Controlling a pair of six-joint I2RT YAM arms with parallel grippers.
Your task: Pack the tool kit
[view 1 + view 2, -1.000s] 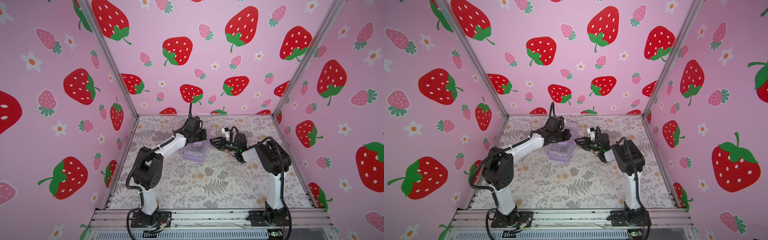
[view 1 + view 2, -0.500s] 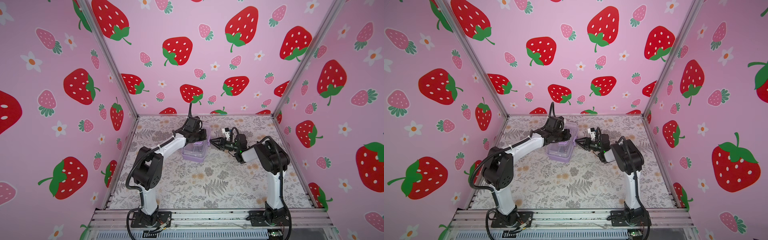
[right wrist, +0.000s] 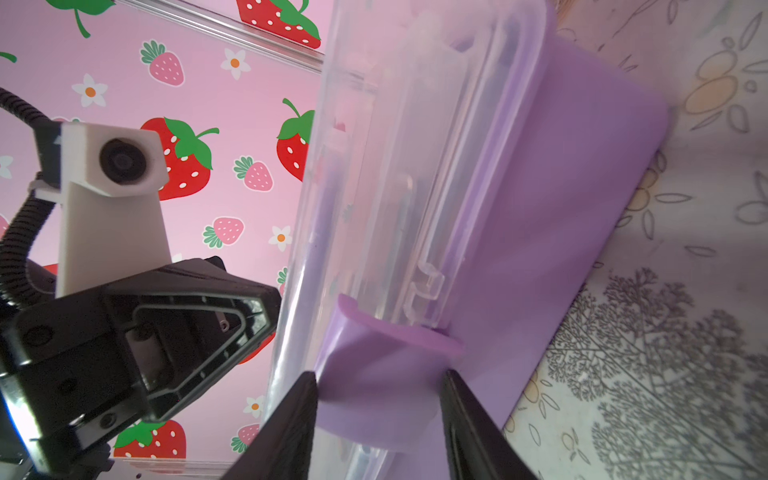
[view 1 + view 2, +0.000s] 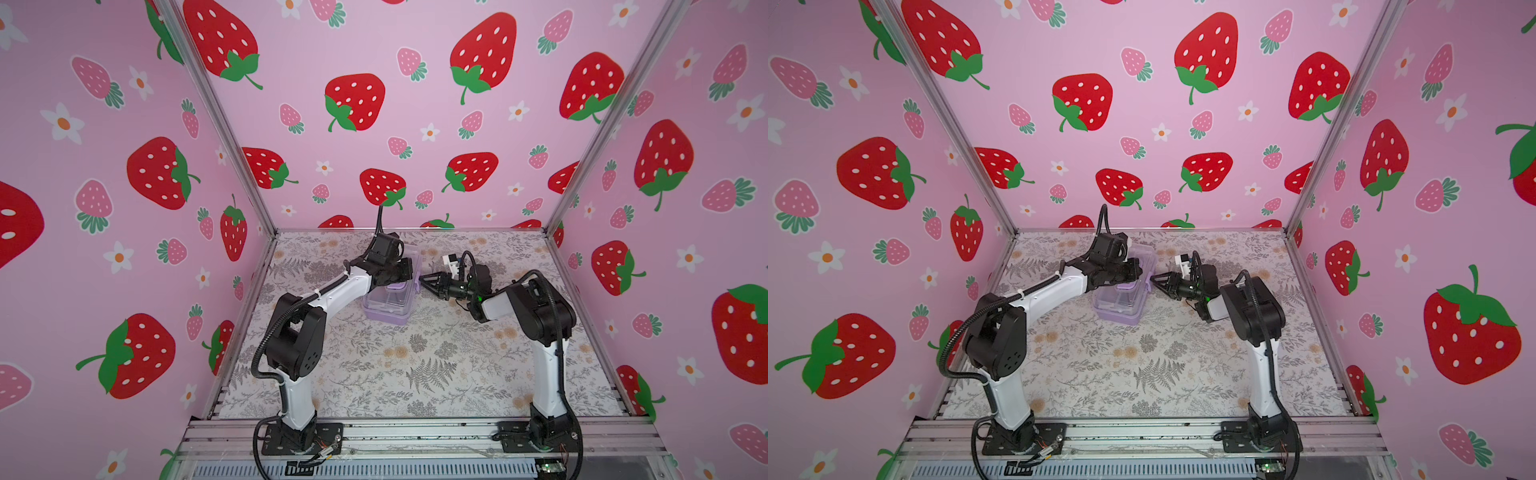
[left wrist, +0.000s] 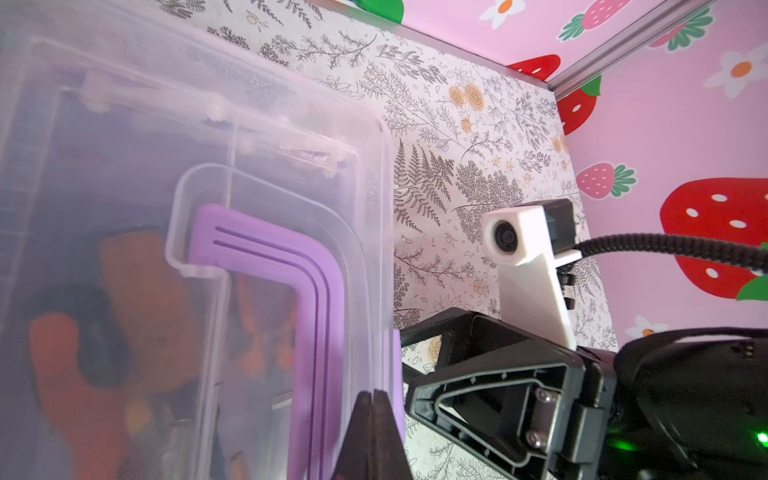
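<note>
At the upper middle of the surface (image 4: 415, 365) in both top views, your tool kit (image 4: 386, 306) lies with its long axis running up the frame toward the back wall, leaning slightly right. The clear lid (image 5: 266, 137) looks to be down over the lilac base (image 3: 561, 208), and blurred orange shapes show through it.

What matters for your next move is the purple latch (image 3: 374, 399) on the kit's right long side. It sits straight ahead of the right hand (image 3: 378, 376), which points left across the frame, roughly square to that long axis. In the right wrist view the latch lies between the two fingers, with the jaws parted around it. You cannot tell from here whether they pinch it or merely flank it.

The left hand (image 5: 374, 409) is clenched with nothing in it. Its tips press on the lid's right edge, just beside the purple handle (image 5: 316, 299). So your right arm is the one placed to work the latch, and the left appears to be holding the lid down.

Against a second ago, the right hand has crept a little leftward, closer to the case. The left arm and the kit sit where they were.
</note>
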